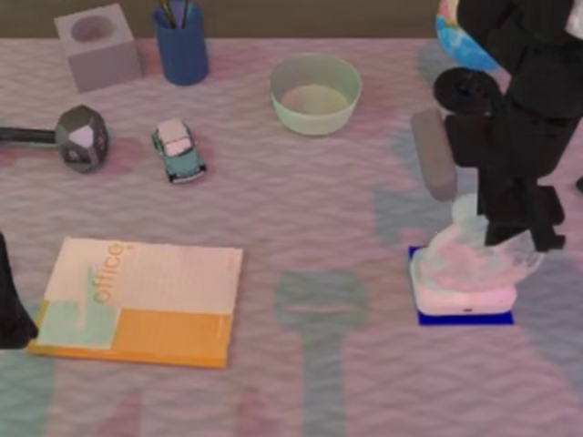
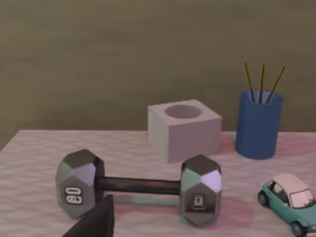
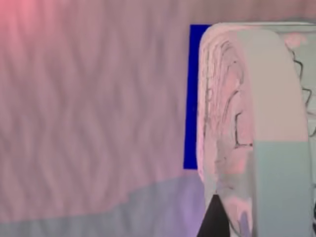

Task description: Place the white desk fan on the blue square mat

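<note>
The white desk fan [image 1: 460,287] stands with its squarish base on the blue square mat [image 1: 465,318], near the table's right side. Blue shows only along the mat's left and front edges. My right gripper [image 1: 524,235] reaches down from the back right and is shut on the fan's translucent grille. In the right wrist view the grille of the fan [image 3: 247,123] fills the right part of the picture beside a strip of the mat [image 3: 192,98], with one dark fingertip [image 3: 213,217] against it. My left gripper [image 1: 7,309] is parked at the left edge, open.
An orange-and-white booklet [image 1: 141,300] lies front left. Behind it are a green toy car [image 1: 178,150], a dumbbell [image 1: 80,137], a grey block [image 1: 96,45] and a blue pencil cup [image 1: 180,41]. A pale green bowl [image 1: 315,94] sits farther back.
</note>
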Robot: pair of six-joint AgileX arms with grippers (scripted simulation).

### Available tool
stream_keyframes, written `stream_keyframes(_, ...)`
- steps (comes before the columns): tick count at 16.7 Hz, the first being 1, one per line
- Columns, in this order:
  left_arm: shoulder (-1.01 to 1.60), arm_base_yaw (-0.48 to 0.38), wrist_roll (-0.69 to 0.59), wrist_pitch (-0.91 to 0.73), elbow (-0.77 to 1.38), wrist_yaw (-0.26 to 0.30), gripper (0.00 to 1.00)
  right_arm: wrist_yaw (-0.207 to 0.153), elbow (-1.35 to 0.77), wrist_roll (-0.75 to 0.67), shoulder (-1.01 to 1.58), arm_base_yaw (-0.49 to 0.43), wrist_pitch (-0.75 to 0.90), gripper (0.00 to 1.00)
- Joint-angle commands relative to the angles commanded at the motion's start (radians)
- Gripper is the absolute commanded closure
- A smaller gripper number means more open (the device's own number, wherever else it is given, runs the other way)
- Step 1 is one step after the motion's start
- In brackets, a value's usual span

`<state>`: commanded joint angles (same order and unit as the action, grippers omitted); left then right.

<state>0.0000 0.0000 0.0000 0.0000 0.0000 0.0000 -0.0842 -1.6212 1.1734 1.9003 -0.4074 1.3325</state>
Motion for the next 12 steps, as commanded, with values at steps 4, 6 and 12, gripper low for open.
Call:
stream_keyframes(4, 0.0, 0.0, 0.0, 0.0, 0.0, 0.0, 0.0, 0.0, 0.0, 0.0, 0.0, 0.0, 0.0, 0.17)
stream_keyframes(6, 0.0, 0.0, 0.0, 0.0, 0.0, 0.0, 0.0, 0.0, 0.0, 0.0, 0.0, 0.0, 0.0, 0.02)
stream_keyframes(12, 0.0, 0.0, 0.0, 0.0, 0.0, 0.0, 0.0, 0.0, 0.0, 0.0, 0.0, 0.0, 0.0, 0.0)
